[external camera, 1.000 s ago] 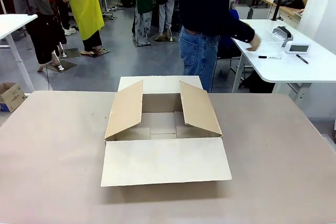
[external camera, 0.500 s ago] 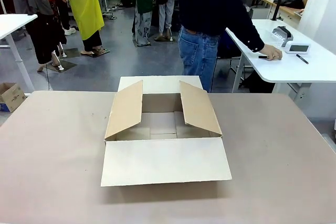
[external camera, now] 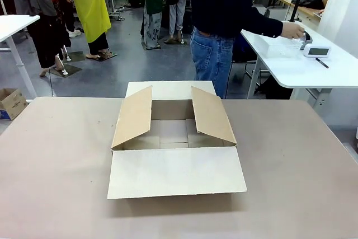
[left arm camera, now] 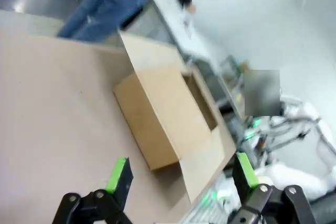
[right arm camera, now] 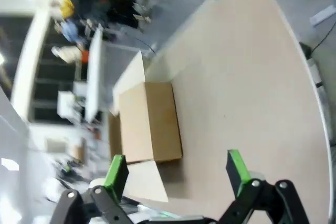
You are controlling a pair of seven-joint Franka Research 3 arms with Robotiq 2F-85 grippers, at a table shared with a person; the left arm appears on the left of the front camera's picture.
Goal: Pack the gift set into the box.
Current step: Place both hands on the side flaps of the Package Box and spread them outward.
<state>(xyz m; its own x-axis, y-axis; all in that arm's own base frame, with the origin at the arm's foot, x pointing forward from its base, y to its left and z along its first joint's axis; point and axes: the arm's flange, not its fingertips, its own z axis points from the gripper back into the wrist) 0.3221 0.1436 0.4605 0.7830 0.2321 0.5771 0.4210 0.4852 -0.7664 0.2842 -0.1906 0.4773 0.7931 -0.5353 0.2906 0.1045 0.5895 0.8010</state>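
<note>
The box (external camera: 174,138), a plain brown carton, stands in the middle of the table with its front and back flaps folded out, its side flaps leaning inward and its inside bare. It lies ahead of my left gripper (left arm camera: 181,176) as the box (left arm camera: 168,111), and ahead of my right gripper (right arm camera: 176,169) as the box (right arm camera: 149,121). Both grippers hang above the table, open, with nothing between their green pads. Across the table a person stretches a hand (external camera: 292,29) to a grey rounded item on a white side table; the hand partly hides it.
The white side table (external camera: 313,74) at the far right also carries a small white device (external camera: 317,51) and a pen (external camera: 321,62). A small printed carton (external camera: 11,103) sits on the floor at the left. Several people stand farther back.
The person's hand has moved from the near part of the side table up to the grey item at its far end. The box has not moved, but both grippers have.
</note>
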